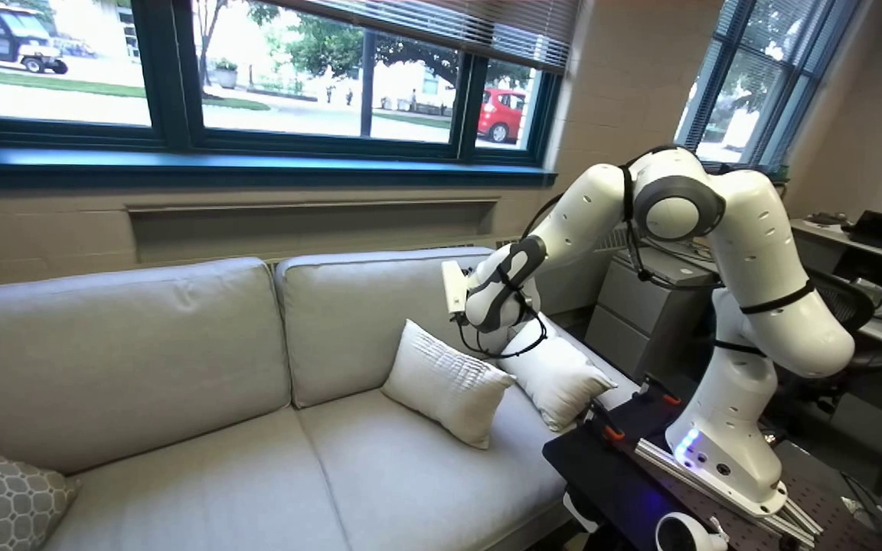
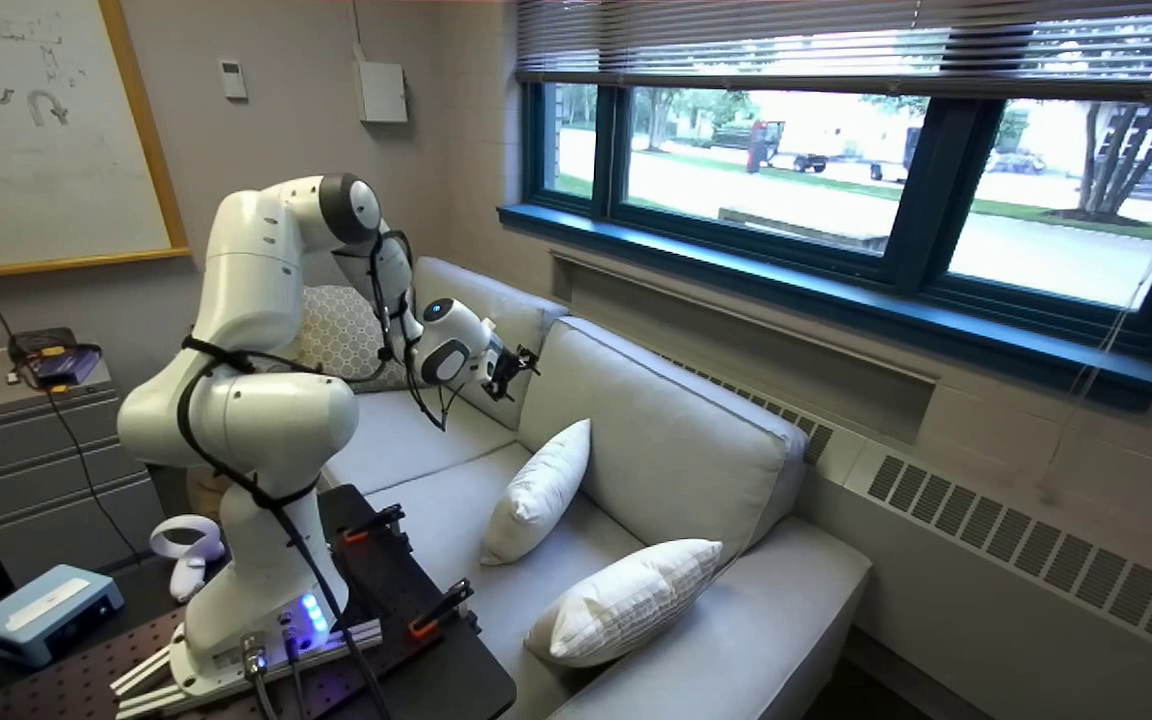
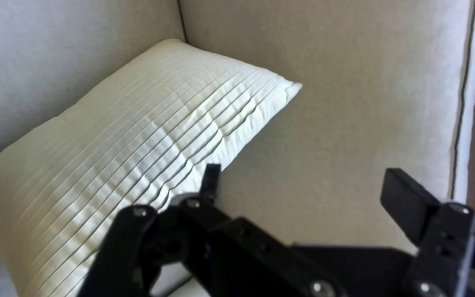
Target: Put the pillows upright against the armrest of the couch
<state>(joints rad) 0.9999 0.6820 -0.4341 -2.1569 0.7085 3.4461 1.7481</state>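
Cream-white, one pillow (image 2: pixel 626 605) leans by the armrest (image 2: pixel 756 620), seemingly placed though tilted. The second pillow (image 2: pixel 541 490) stands aslant on the couch (image 1: pixel 181 467), apart from the armrest, so probably half the job remains. The end effector (image 3: pixel 305 183) hangs above, spread wide, nothing in its grasp.

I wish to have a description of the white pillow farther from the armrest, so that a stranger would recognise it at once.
On the light couch, find the seat cushion beside the armrest. The white pillow rests there, tilted and pleated. Its neighbour, the other white pillow, is between it and the armrest; this one is nearer the couch's middle.
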